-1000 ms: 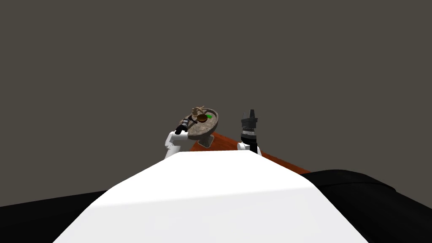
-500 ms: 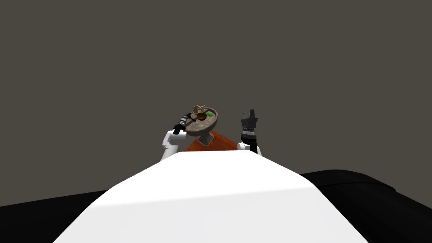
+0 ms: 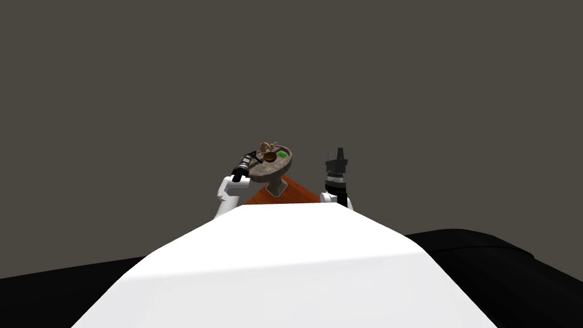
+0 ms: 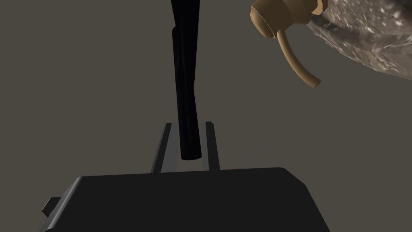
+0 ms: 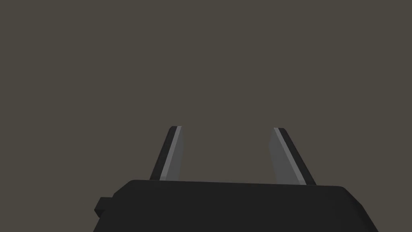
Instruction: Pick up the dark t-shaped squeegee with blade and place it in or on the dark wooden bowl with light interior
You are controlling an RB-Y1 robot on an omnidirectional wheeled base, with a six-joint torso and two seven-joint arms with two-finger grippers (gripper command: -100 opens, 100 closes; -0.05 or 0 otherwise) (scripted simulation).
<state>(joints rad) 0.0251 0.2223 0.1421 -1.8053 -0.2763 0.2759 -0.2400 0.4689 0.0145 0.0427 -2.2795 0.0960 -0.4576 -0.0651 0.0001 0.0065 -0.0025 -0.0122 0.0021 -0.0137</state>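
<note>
My left gripper (image 4: pixel 187 125) is shut on the black handle of the squeegee (image 4: pixel 186 80), which runs straight out from between the fingers; its blade end is out of the picture. In the head view the left gripper (image 3: pixel 251 157) is at the left rim of a mottled stone basin (image 3: pixel 284 164) on a pedestal. A small dark brown bowl (image 3: pixel 269 158) lies inside the basin, just right of the gripper. My right gripper (image 3: pixel 340 152) stands raised to the right of the basin, and its fingers (image 5: pixel 174 153) are open with nothing between them.
A tan faucet (image 4: pixel 281 24) stands at the basin's rim (image 4: pixel 370 36), close beside the squeegee. A small green object (image 3: pixel 282 154) lies in the basin past the bowl. The pedestal rests on a red-brown top (image 3: pixel 284 193). Black areas flank the lower corners.
The basin and the red-brown top have slid a little left and up in the head view, and my left arm has gone with them, still holding the squeegee. The right arm looks unchanged.
</note>
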